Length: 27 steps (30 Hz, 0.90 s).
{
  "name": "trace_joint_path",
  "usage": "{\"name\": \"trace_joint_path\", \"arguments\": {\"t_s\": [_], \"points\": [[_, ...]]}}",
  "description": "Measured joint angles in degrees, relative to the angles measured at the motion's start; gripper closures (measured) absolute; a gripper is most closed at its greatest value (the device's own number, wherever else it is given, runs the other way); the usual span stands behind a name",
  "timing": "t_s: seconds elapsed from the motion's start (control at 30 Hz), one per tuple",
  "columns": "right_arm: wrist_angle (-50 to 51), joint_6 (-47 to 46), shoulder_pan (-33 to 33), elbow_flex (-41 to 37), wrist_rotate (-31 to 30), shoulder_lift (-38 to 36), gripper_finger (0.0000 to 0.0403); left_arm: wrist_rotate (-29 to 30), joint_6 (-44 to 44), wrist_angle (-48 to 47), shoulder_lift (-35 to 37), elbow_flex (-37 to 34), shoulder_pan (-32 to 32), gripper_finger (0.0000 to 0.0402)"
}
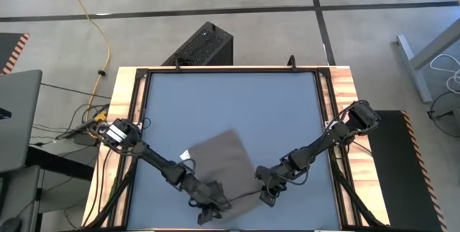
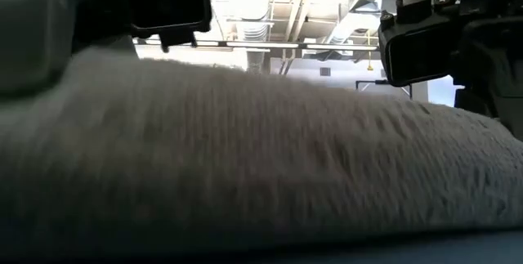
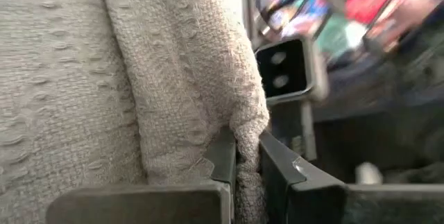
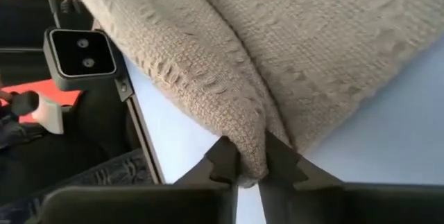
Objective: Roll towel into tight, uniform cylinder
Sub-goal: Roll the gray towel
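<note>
Taupe towel point(image 1: 223, 161) lies at the near middle of the blue tabletop point(image 1: 230, 103). Left hand point(image 1: 214, 209) and right hand point(image 1: 264, 195) each pinch a near corner. Rolling looks only begun; next, both must turn the edge over evenly.

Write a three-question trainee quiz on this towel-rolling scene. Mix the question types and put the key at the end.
1. True or false: the left claw is shut on a pinched fold of the towel.
2. Multiple choice: in the high view, where does the towel lie? A) hanging off the far edge of the table B) on the near part of the table, between the two arms C) on the floor
3. Fill in: the right claw grips the towel at its ____.

Key: 1 true; 2 B; 3 edge
</note>
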State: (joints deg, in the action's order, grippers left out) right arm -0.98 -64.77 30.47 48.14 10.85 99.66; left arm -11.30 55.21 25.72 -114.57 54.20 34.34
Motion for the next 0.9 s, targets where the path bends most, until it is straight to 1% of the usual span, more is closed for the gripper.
{"name": "trace_joint_path", "arguments": {"t_s": [0.07,0.13,0.23,0.33,0.47,0.5,0.57,0.6,0.67,0.8,0.9], "points": [[-0.2,1.3,-0.2,0.0,0.8,0.0,0.0322,0.8,3.6,5.6,0.0,-2.9,0.2,0.0385],[-0.2,3.1,-0.8,-0.1,2.9,0.0,0.0301,0.4,6.0,8.8,0.0,-4.3,0.6,0.0385],[0.6,5.3,-1.6,-0.2,6.4,0.1,0.0268,-1.1,7.6,9.0,0.0,-4.4,1.1,0.0385],[1.6,7.9,-2.8,-0.1,9.7,-1.1,0.0240,-0.8,8.3,8.9,0.0,-4.4,1.3,0.0385],[6.5,12.5,-3.0,-0.1,9.5,-5.0,0.0217,0.2,8.4,9.0,-0.1,-4.4,1.3,0.0385],[7.2,13.8,-2.3,-0.1,7.9,-6.6,0.0214,0.4,8.5,9.0,-0.1,-4.4,1.4,0.0385],[8.6,18.2,0.5,0.0,2.5,-9.8,0.0213,0.8,8.4,8.9,-0.1,-4.4,1.4,0.0385],[8.5,20.9,2.4,0.0,-1.0,-11.0,0.0213,0.8,8.4,8.9,-0.1,-4.4,1.4,0.0385],[7.6,27.0,7.2,0.0,-10.5,-12.4,0.0214,1.0,8.2,8.9,-0.1,-4.4,1.4,0.0385],[0.2,43.7,16.4,0.0,-30.0,-10.5,0.0215,1.1,7.9,8.9,-0.1,-4.5,1.4,0.0385],[-5.8,54.5,20.2,0.0,-40.3,-6.4,0.0213,1.3,8.1,9.0,-0.1,-4.5,1.4,0.0385]]}}
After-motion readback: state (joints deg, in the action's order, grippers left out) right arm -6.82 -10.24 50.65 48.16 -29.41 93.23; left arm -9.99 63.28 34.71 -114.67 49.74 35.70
